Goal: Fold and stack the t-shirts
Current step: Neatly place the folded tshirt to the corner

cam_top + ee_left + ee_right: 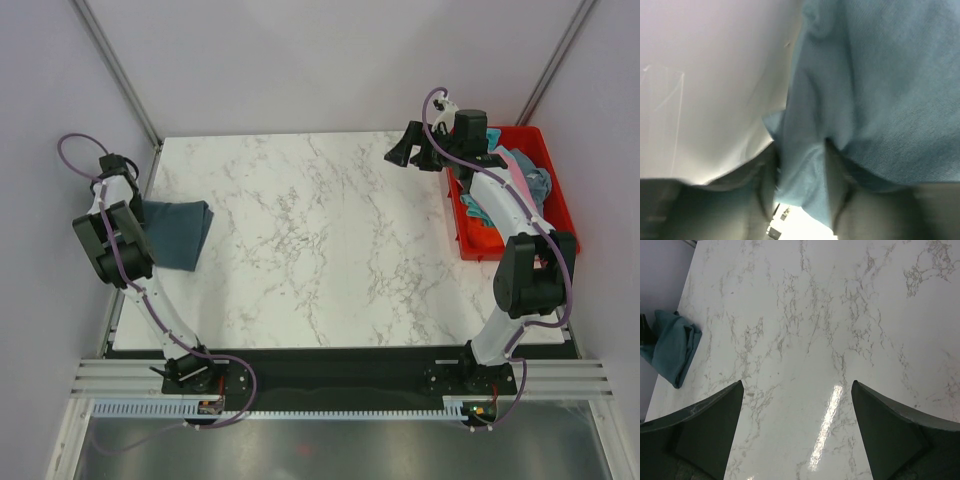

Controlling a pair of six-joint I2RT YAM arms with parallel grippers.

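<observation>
Marble table [330, 230], white walls [300, 60]; right tool [797, 390] spread; left tool [800, 192] at shirt [180, 230], grip unclear.

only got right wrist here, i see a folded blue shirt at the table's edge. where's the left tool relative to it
Observer: The left tool is right at the blue shirt. Cloth lies between its jaws, and whether it grips is unclear.
Operator: any more shirts around
Observer: Yes. A red bin sits at the right edge of the table, with teal cloth and pink cloth inside.
</observation>
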